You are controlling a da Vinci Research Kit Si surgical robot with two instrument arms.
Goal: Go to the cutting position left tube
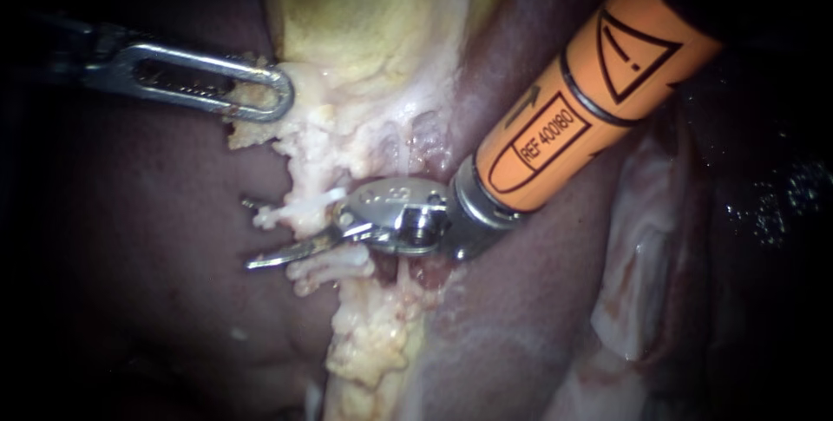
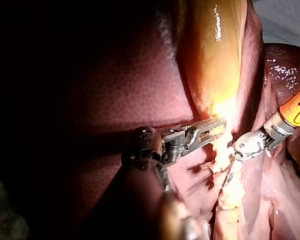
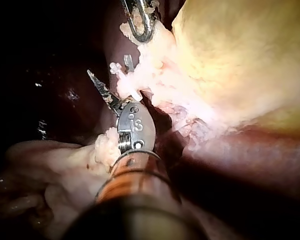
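Dark liver (image 1: 130, 317) backs a pale, frayed tube (image 1: 295, 207) between the right instrument's (image 1: 252, 233) open end effector; the left instrument's (image 1: 279, 95) clamps gallbladder (image 1: 373, 13).

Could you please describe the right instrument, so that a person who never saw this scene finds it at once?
Find the yellow gallbladder at the top, then follow the pale tissue below it downward. The right instrument reaches it from the upper right with thin open jaws. Only it has an orange shaft; the left instrument is bare metal.
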